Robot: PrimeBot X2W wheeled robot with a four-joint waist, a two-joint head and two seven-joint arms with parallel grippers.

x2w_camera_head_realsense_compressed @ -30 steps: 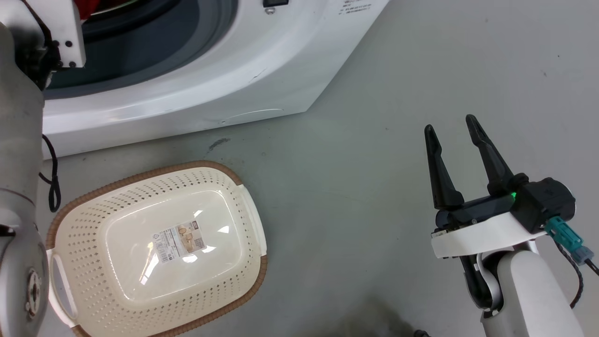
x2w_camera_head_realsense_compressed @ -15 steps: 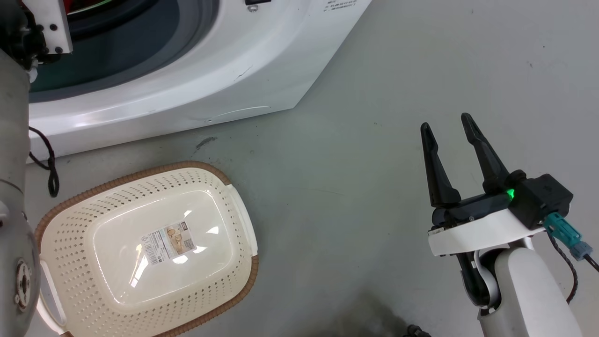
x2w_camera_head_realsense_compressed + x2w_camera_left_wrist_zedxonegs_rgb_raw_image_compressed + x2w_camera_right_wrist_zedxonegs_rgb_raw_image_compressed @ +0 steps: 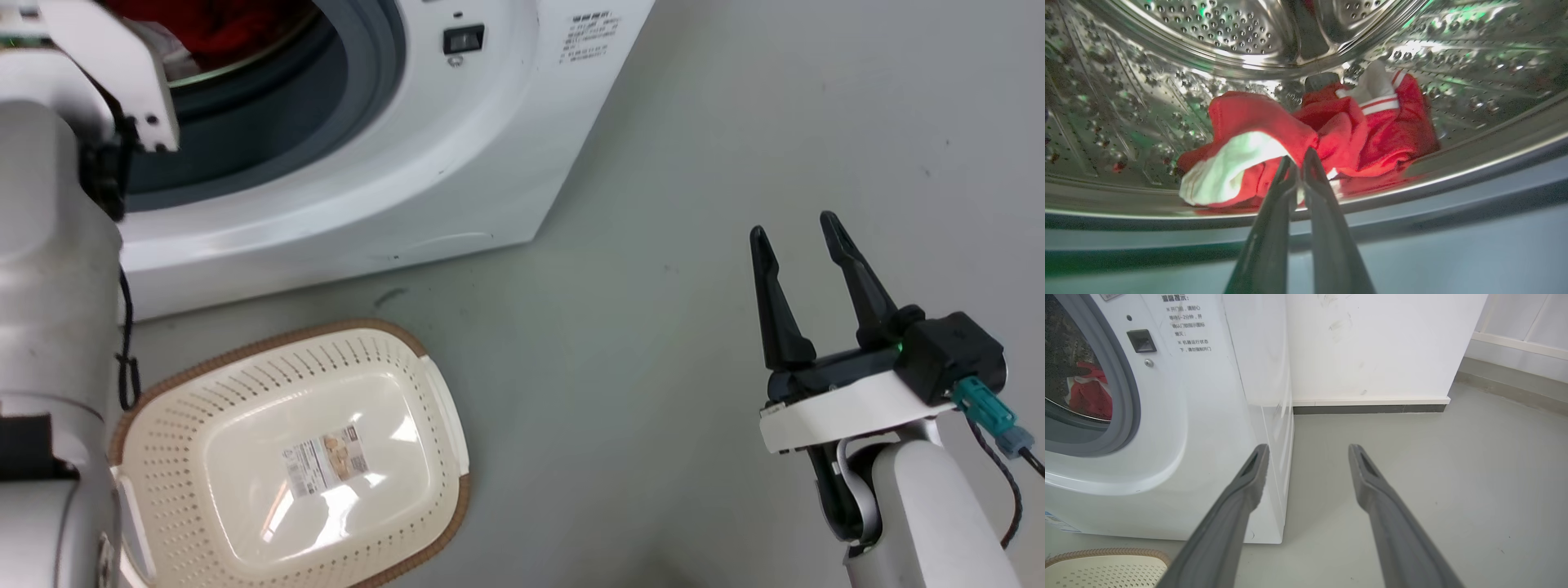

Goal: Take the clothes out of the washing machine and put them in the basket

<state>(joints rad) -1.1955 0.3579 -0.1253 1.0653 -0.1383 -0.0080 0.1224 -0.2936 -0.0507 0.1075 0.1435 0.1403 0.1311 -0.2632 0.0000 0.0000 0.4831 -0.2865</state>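
Observation:
The washing machine [image 3: 424, 163] stands open at the upper left, its side also in the right wrist view [image 3: 1208, 437]. Red clothes [image 3: 1355, 134] with white trim lie heaped in the steel drum [image 3: 1229, 24]; a bit of them shows past the grey door ring [image 3: 220, 28] [image 3: 1090, 396]. My left arm reaches into the drum. The left gripper [image 3: 1299, 155] is shut, its tips pinched on a fold of the red cloth. The cream basket [image 3: 163, 425] sits on the floor before the washer with only its label inside. My right gripper [image 3: 796, 233] [image 3: 1308, 451] hangs open over the floor, holding nothing.
Grey floor [image 3: 620, 343] stretches between the basket and my right arm. A black cable [image 3: 124, 359] dangles along my left arm beside the basket. A white wall with a dark baseboard [image 3: 1372, 408] runs behind the washer.
The head camera has shifted, so the washer's opening and the red clothes show more. The right gripper keeps its open pose. The basket stays put.

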